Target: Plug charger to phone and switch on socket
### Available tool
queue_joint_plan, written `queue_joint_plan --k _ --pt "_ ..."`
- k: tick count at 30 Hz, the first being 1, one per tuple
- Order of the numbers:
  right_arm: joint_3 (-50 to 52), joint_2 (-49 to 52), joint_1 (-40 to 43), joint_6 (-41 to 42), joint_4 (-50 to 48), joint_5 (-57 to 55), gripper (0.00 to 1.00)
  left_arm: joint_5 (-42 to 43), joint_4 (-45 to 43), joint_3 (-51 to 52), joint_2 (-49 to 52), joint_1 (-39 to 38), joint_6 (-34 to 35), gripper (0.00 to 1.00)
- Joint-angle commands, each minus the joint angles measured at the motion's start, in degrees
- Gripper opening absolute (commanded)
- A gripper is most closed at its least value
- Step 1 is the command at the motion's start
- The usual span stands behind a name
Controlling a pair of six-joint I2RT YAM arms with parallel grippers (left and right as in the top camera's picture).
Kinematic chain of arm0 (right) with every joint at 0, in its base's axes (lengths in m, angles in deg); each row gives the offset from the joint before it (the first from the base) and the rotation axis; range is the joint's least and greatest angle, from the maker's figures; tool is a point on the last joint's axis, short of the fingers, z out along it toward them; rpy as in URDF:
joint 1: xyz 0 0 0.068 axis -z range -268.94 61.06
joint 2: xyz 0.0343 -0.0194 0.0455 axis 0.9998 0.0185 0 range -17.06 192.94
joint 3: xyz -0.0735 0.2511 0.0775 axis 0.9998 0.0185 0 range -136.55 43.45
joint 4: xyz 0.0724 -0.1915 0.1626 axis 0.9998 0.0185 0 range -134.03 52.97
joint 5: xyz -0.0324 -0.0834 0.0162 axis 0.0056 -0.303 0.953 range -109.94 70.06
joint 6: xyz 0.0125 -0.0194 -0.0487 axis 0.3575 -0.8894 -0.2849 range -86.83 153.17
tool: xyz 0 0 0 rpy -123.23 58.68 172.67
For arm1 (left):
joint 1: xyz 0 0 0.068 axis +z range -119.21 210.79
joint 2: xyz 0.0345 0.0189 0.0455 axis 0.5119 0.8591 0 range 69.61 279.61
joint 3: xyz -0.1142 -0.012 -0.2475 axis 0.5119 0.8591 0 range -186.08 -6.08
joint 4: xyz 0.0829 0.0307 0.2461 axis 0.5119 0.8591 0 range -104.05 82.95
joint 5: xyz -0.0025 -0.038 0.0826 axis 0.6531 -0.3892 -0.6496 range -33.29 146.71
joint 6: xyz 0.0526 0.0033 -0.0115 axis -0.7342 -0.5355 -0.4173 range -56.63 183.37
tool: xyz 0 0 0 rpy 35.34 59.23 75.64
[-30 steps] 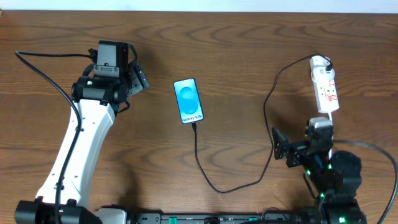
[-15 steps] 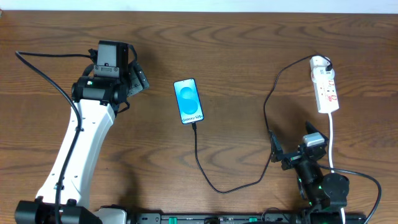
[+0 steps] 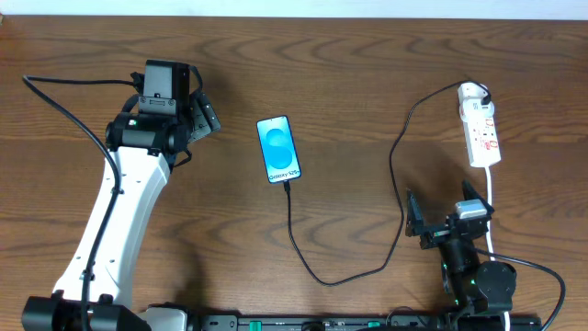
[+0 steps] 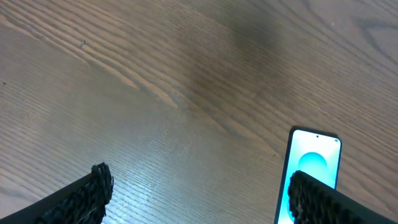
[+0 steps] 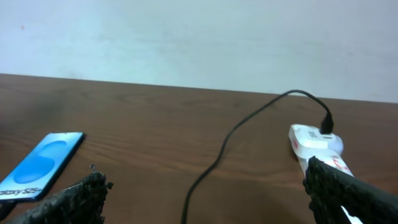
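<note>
Broadly, the brown wooden surface [image 3: 367, 55] fills the overhead view. The white left arm [image 3: 119, 211] reaches up the left side, and its pincer [image 3: 200, 115] sits well left of the phone, its two fingers spread apart over bare wood in the left wrist view. The dark right arm [image 3: 478, 276] is low at the right edge, and its pincer [image 3: 443, 216] is likewise spread wide and holds nothing, just below the socket's near end.

The charger [image 3: 291, 221] runs from a black plug at the far end of the socket, curves left and down past the right pincer, loops along the near edge, then rises to meet the phone's near short edge. The socket [image 3: 480, 129] lies lengthwise at the far right; I cannot tell how its switches stand. The phone [image 3: 278, 149] lies flat near the middle, its blue screen lit and facing up.
</note>
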Motion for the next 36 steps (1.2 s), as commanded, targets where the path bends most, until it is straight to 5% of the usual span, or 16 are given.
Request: queue_joint_plan --k 1,36 --pt "0.2 -0.5 -0.5 2.1 1.8 -4.5 0.99 -0.9 0.2 -0.6 0.0 0.3 0.3 0.92" --pt "0.2 -0.5 -0.5 4.1 2.0 -6.5 0.99 -0.9 0.2 -0.6 0.0 0.3 0.3 0.92"
